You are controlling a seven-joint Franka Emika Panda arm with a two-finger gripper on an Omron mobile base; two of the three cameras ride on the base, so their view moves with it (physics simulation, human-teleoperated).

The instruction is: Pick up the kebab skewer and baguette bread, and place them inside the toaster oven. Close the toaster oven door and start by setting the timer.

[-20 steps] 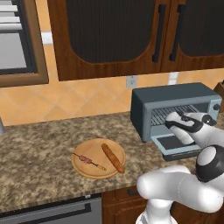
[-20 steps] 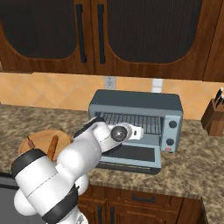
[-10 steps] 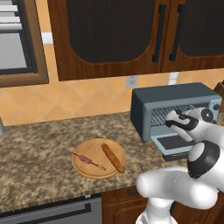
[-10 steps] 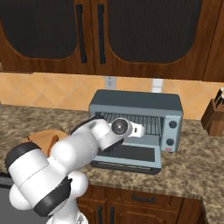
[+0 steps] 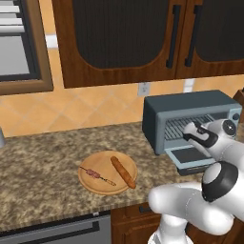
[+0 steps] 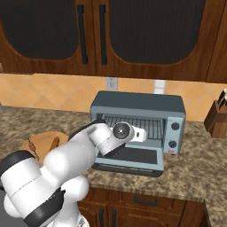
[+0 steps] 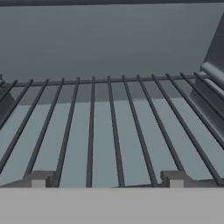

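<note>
The kebab skewer point(image 5: 97, 175) and the baguette bread point(image 5: 123, 172) lie side by side on a round wooden board point(image 5: 95, 188) on the counter, left of the toaster oven point(image 5: 190, 107). The right base view shows the skewer point(image 6: 32, 145) and the baguette point(image 6: 54, 142) partly behind my arm. The toaster oven door point(image 6: 133, 157) hangs folded down flat in front of the oven point(image 6: 137, 102). My gripper point(image 5: 189, 136) sits at the oven's mouth. In the hand view my gripper point(image 7: 107, 179) is open over the wire rack point(image 7: 109, 118), nothing between its tips.
Two knobs point(image 6: 174, 126) sit on the oven's right strip. A knife block point(image 6: 217, 117) stands on the counter to the right. Dark wooden wall cabinets point(image 5: 124, 38) hang above, and a window with blinds is at the upper left.
My elbow has shifted only a little while the hand stays at the oven mouth. The skewer and baguette have not moved.
</note>
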